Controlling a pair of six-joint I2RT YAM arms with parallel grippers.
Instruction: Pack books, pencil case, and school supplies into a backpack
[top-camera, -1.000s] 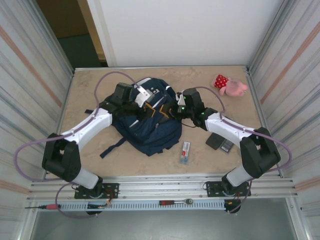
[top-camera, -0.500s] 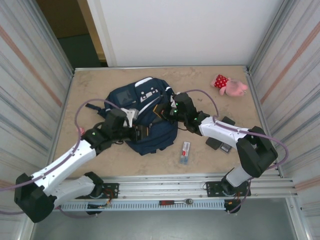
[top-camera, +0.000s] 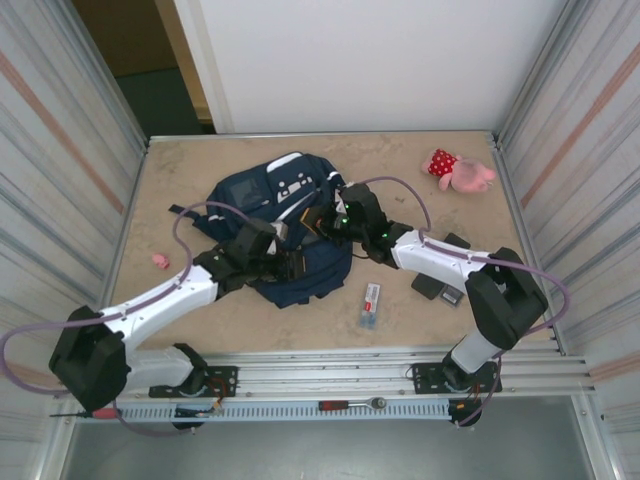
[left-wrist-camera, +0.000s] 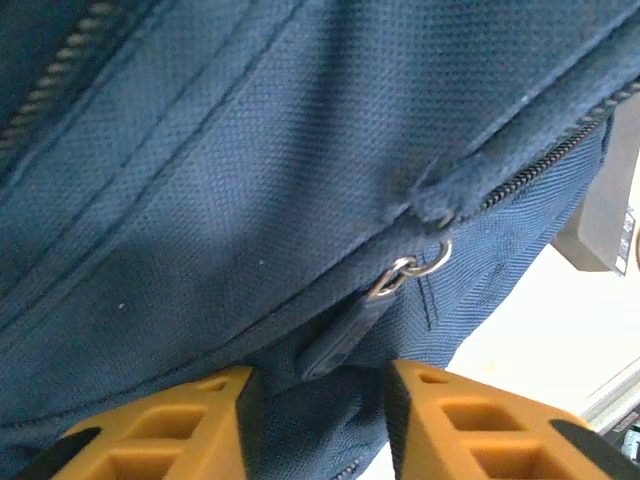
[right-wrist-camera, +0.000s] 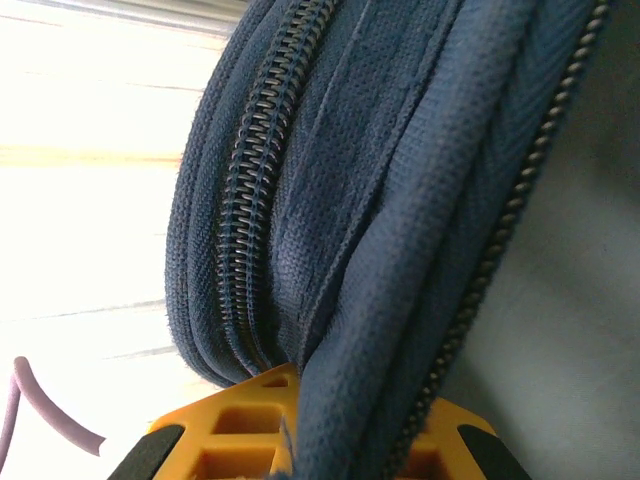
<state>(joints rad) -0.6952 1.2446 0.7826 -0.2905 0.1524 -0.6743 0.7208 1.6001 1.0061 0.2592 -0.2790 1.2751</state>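
Note:
The navy backpack (top-camera: 268, 196) lies crumpled at mid table. My left gripper (top-camera: 291, 263) is at its near edge, open; a dark zipper pull (left-wrist-camera: 345, 338) on a metal ring hangs at the gap between the orange fingers (left-wrist-camera: 470, 425), and blue fabric bulges into that gap. My right gripper (top-camera: 336, 222) is shut on a fold of the backpack's zippered rim (right-wrist-camera: 380, 300). The white pack with red and blue marks (top-camera: 371, 303) lies on the table in front. The black pencil case (top-camera: 427, 285) and the grey calculator (top-camera: 454, 294) lie partly under my right forearm. The book is out of view.
A pink plush toy (top-camera: 461, 171) sits at the far right corner. A small pink object (top-camera: 160, 261) lies at the left of the table (top-camera: 180, 160). Corrugated walls stand close on both sides. A purple cable (top-camera: 395, 185) loops over the right arm.
My left gripper came off the backpack's top, swung to its near side, then edged right. The backpack shifted left and slumped. My right gripper followed it left, still holding the rim.

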